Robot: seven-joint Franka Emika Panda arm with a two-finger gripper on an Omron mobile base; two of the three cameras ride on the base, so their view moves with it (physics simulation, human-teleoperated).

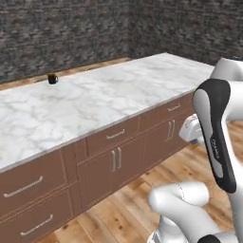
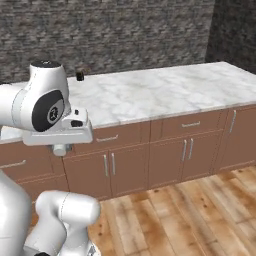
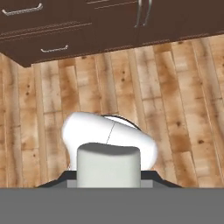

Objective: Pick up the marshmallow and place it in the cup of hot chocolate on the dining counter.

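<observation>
The small white soft-edged marshmallow sits pinched in the gripper's closed grasp high over the wooden floor, so a swing towards the distant small black mug on the long white marble dining counter might shake it loose.

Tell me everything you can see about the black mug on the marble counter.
The cup of hot chocolate is a small, dark, almost black mug, standing upright on the white grey-veined top of the dining counter. It sits near the counter's far edge, toward the stone wall, at the left end as both base views show it. Nothing else touches it or stands close by. It is too small to make out the drink inside. The robot's arm is well away from it.
</observation>
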